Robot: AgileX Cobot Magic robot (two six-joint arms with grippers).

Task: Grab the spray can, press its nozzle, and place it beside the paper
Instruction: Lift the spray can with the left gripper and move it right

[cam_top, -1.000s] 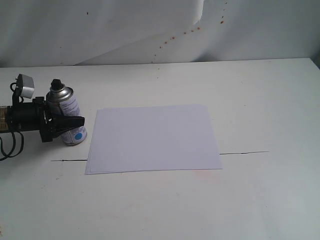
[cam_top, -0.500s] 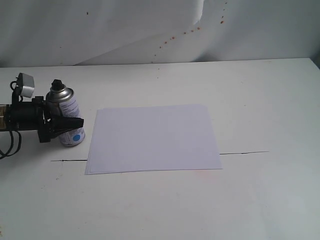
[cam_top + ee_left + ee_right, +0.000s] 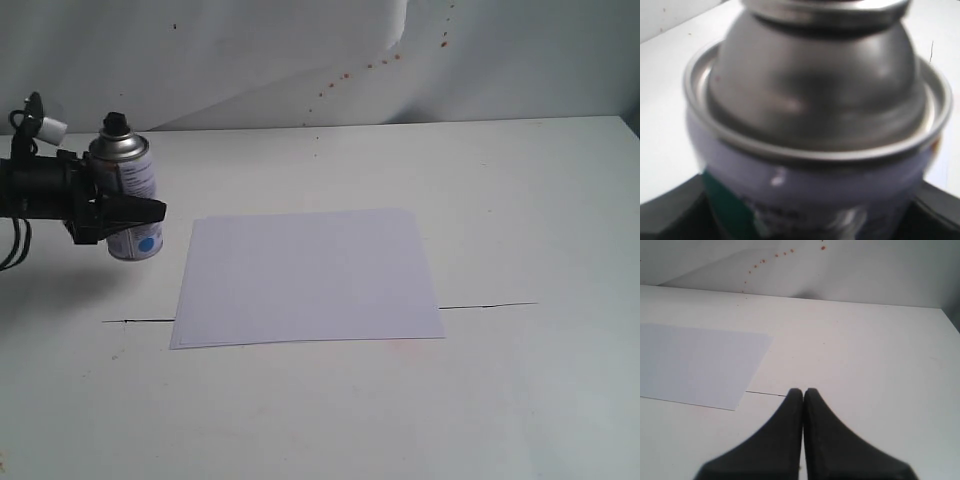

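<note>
The silver spray can hangs upright above the table at the far left of the exterior view, its blue dot low on the label and its black nozzle on top. My left gripper is shut on the can's body from the left. In the left wrist view the can's silver dome fills the picture, with black fingers at both sides of it. The white paper lies flat to the right of the can. My right gripper is shut and holds nothing, out of the exterior view, with the paper to one side.
A thin dark seam crosses the white table behind the paper's near edge. A white backdrop with small reddish spots rises behind the table.
My left gripper has lifted the spray can off the table and carried it slightly up and away from the paper's near corner. The paper has not moved.
</note>
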